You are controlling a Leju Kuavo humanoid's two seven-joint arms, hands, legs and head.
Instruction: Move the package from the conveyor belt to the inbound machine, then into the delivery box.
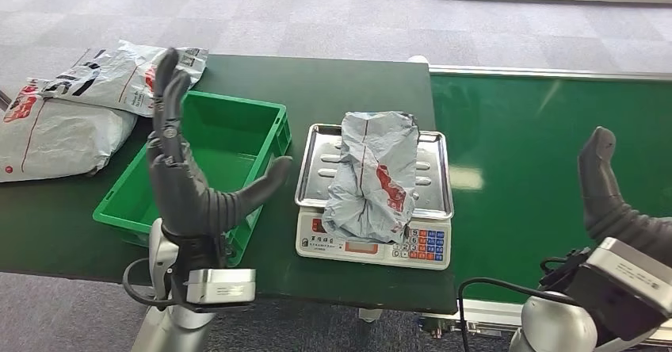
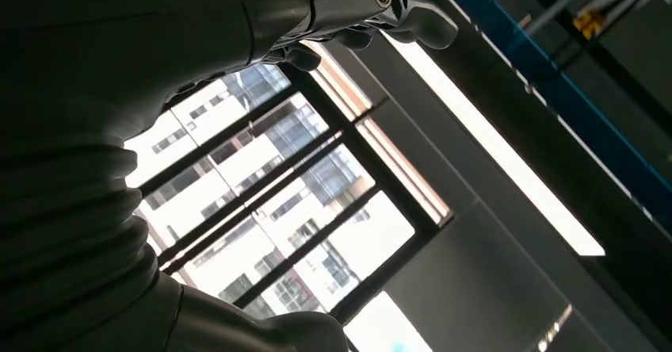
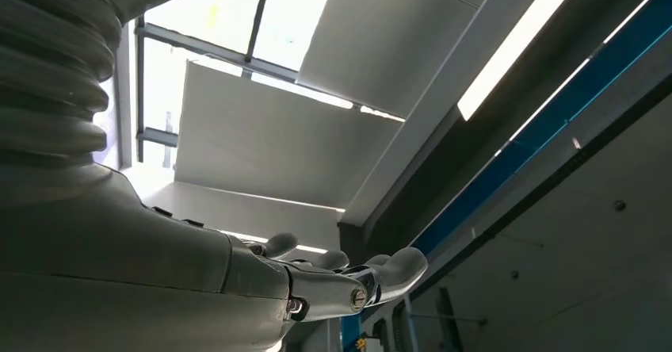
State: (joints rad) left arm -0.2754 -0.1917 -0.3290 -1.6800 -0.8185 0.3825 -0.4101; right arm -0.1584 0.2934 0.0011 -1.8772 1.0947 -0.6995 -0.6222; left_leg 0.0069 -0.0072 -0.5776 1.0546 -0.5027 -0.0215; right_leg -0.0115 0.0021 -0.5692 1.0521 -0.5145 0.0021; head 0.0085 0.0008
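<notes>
A crumpled grey package (image 1: pixel 372 174) with red print lies on the steel pan of the scale (image 1: pixel 314 162), the inbound machine, at the table's right end. To its left stands the green delivery box (image 1: pixel 226 134). My left hand (image 1: pixel 184 179) is raised in front of that box, fingers spread upward and thumb out toward the scale, holding nothing. My right hand (image 1: pixel 614 197) is raised at the right over the green conveyor belt (image 1: pixel 547 154), fingers apart and empty. Both wrist views look up at the ceiling past the left hand (image 2: pixel 349 3) and the right hand (image 3: pixel 333 277).
Two more grey packages (image 1: pixel 71 114) lie on the dark green table's (image 1: pixel 333 82) far left, behind the box. The belt runs along the right side. Grey carpet floor lies beyond the table.
</notes>
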